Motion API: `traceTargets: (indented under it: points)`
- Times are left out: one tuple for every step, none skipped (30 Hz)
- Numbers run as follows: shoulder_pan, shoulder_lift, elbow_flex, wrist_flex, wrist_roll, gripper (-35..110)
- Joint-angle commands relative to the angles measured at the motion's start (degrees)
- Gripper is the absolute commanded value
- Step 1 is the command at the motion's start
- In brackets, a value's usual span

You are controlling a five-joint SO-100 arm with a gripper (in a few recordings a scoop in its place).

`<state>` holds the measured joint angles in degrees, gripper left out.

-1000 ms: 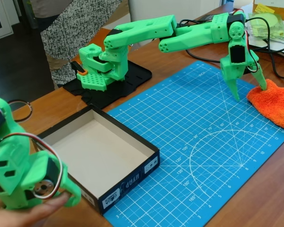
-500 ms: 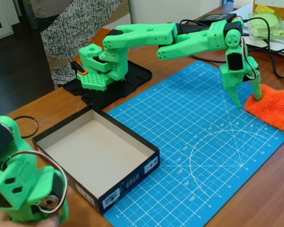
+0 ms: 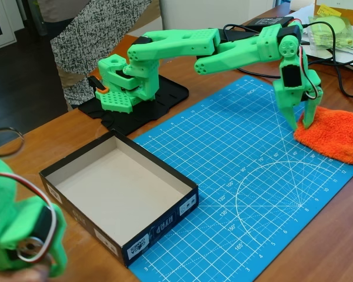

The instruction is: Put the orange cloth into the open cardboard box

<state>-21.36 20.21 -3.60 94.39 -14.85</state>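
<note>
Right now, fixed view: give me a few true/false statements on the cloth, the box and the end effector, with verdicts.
1. The orange cloth lies inside the open cardboard box. False: it lies on the blue cutting mat, at the mat's right edge, far from the box.
2. The box holds nothing. True: its pale inside is bare.
3. The end effector is at the cloth's left end, fingertips down on its edge. True.
4. The end effector hangs over the box. False: it is at the far right of the picture, across the mat from the box.
5. The cloth is lifted clear of the mat. False: it rests on the mat.
</note>
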Motion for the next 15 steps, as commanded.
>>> traceTargets:
  points:
    - [1.32,11.60,5.01,0.53,1.76,0]
    - [1.67,15.12,7.91,0.53,2.72,0]
    - [2.11,19.25,11.60,0.53,3.78,0]
    - [2.64,23.99,15.91,0.53,4.66,0]
    - [3.25,28.74,19.78,0.53,5.45,0]
    - [4.04,33.49,23.47,0.53,6.59,0]
    - [4.83,38.41,27.42,0.53,7.82,0]
    - [5.63,43.77,31.90,0.53,8.44,0]
    - [6.33,48.87,36.30,0.53,8.79,0]
    - [7.29,53.96,40.25,0.53,9.14,0]
    - [8.35,58.54,44.03,0.44,9.32,0]
    - [9.58,63.11,47.46,0.44,9.32,0]
    - [11.07,67.15,50.54,0.44,9.32,0]
    - [12.74,71.02,53.26,0.44,9.23,0]
    - [14.50,74.44,55.63,0.35,8.96,0]
